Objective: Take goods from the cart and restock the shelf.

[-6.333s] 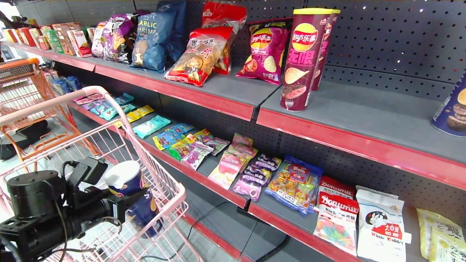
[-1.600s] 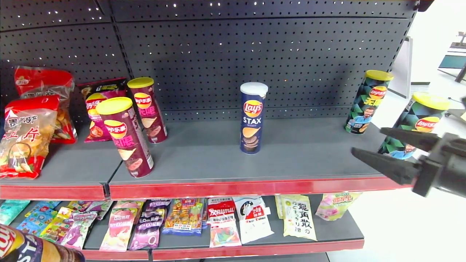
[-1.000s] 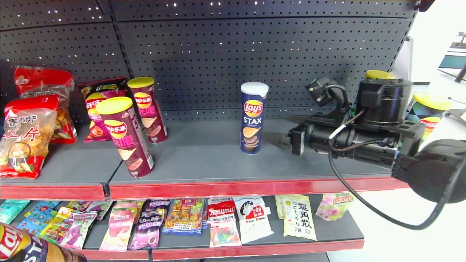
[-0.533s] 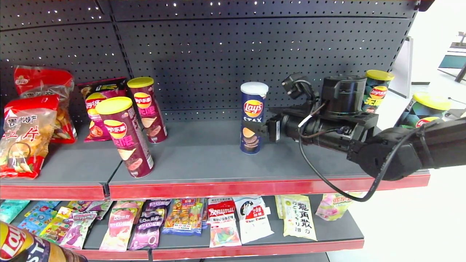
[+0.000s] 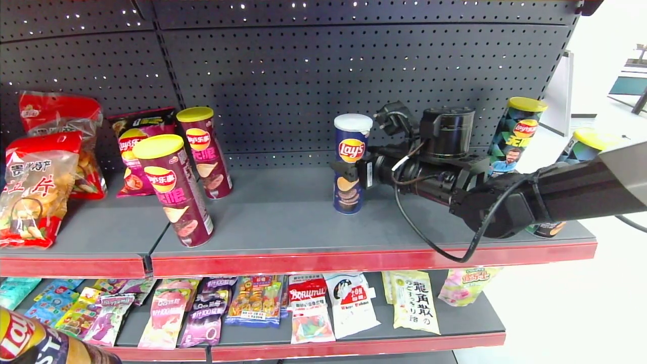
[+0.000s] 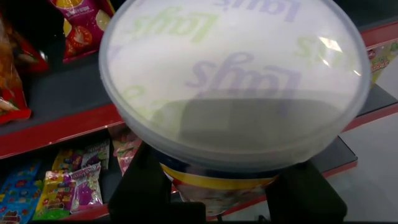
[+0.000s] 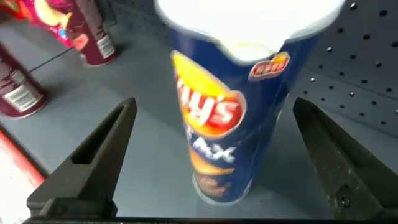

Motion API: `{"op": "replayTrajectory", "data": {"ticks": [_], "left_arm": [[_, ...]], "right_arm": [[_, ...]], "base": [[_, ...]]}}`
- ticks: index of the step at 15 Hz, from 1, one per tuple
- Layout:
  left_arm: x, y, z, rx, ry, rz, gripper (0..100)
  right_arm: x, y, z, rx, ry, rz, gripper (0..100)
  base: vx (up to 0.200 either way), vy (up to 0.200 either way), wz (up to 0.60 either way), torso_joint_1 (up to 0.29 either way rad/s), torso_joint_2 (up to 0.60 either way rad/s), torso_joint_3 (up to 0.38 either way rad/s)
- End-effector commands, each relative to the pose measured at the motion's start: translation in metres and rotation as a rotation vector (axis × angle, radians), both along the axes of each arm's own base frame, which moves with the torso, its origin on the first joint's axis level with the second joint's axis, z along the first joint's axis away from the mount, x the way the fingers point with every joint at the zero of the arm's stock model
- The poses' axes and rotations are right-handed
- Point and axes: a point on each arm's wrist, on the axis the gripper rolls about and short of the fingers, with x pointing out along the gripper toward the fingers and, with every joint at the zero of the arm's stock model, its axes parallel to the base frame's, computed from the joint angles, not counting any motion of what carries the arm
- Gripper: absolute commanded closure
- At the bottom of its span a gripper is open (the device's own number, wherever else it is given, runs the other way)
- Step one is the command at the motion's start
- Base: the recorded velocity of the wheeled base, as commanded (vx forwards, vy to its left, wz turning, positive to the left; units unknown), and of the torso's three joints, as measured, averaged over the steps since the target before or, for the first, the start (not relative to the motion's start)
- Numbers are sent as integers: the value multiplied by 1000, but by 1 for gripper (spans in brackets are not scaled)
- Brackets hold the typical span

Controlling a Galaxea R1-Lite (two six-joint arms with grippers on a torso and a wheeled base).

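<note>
Fingers [image 7: 93, 162] of the right end effector [image 7: 212, 104] are spread wide on either side of the blue can [image 5: 352, 146], which stands upright on the shelf [image 5: 283, 222]; neither touches it. Far to the left and lower, the left end effector [image 6: 227, 202] clamps a second can [image 6: 230, 81].

Wide open mid-shelf, pretty crowded on the right

The bare stretch of upper shelf [image 5: 273, 217] between the maroon cans [image 5: 174, 189] and the blue can [image 5: 352, 162] is open from the front, right back to the pegboard wall [image 5: 303, 76]. Right of the blue can, the right arm [image 5: 530, 197] lies across the shelf, with the right gripper [image 7: 211, 158] spread and a gap on each side of that can. Green cans [image 5: 514, 141] block the far right end. The left gripper [image 6: 227, 186] and its held can [image 6: 230, 74] sit low by the lower shelf [image 5: 354, 346], out of the way.
</note>
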Motion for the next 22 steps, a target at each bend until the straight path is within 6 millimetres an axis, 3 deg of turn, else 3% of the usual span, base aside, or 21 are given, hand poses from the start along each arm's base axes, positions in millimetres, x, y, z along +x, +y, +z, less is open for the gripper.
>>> {"op": "replayTrajectory", "data": {"ticks": [1,6,13,14,19,22], "left_arm": [[0,0,1,0,-4,0,100],[-1,0,3,0,-13,0,100],[-2,0,4,1,-24,1,100],[-2,0,3,1,-23,3,100],[-2,0,4,1,-26,1,100],[-3,0,4,2,-31,1,100]], "right_arm": [[6,3,-2,5,-2,-1,0],[17,9,4,22,-37,-30,0],[25,15,-5,16,-31,-41,0],[26,15,-5,16,-33,-41,100],[27,16,-9,8,-28,-42,100],[-1,18,12,-5,-58,-116,100]], "base": [[0,0,0,0,0,0],[0,0,0,0,0,0],[0,0,0,0,0,0],[0,0,0,0,0,0],[0,0,0,0,0,0],[0,0,0,0,0,0]]}}
